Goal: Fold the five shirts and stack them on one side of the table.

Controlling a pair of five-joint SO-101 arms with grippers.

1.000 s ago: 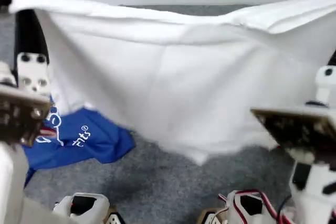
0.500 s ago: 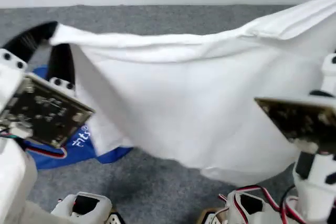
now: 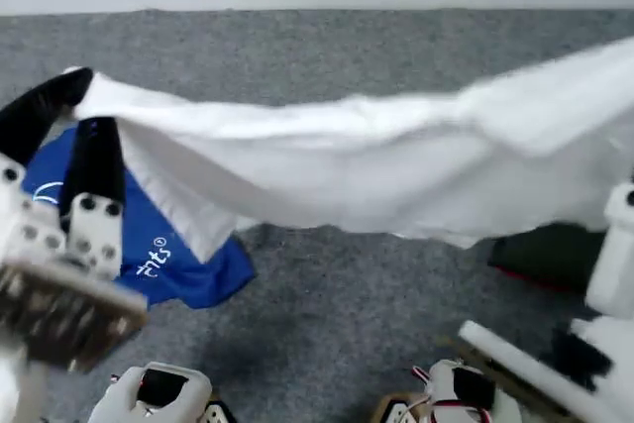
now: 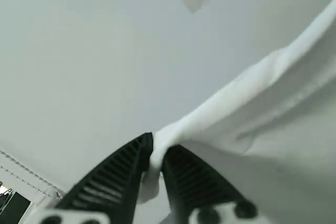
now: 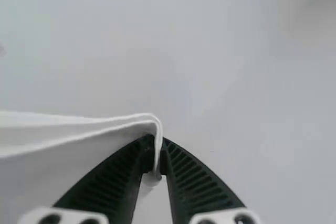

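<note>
A white shirt (image 3: pixel 396 160) hangs stretched in the air across the table between both arms. My left gripper (image 3: pixel 74 86) is shut on its corner at the left side of the high view; the pinch shows in the left wrist view, where the black fingers (image 4: pixel 121 171) clamp the white shirt (image 4: pixel 252 103). My right gripper (image 5: pixel 156 169) is shut on the other edge of the white shirt (image 5: pixel 68 135). A blue shirt (image 3: pixel 168 255) with white print lies crumpled on the grey table (image 3: pixel 327 314) under the left arm.
A dark garment with a red edge (image 3: pixel 540 260) lies on the table at the right, partly under the hanging shirt. The arm bases (image 3: pixel 158 393) stand at the near edge. A pale wall runs behind the table.
Both arms have swung the white shirt away from the camera, so it now hangs as a flatter band. The left arm dropped lower, uncovering more of the blue shirt.
</note>
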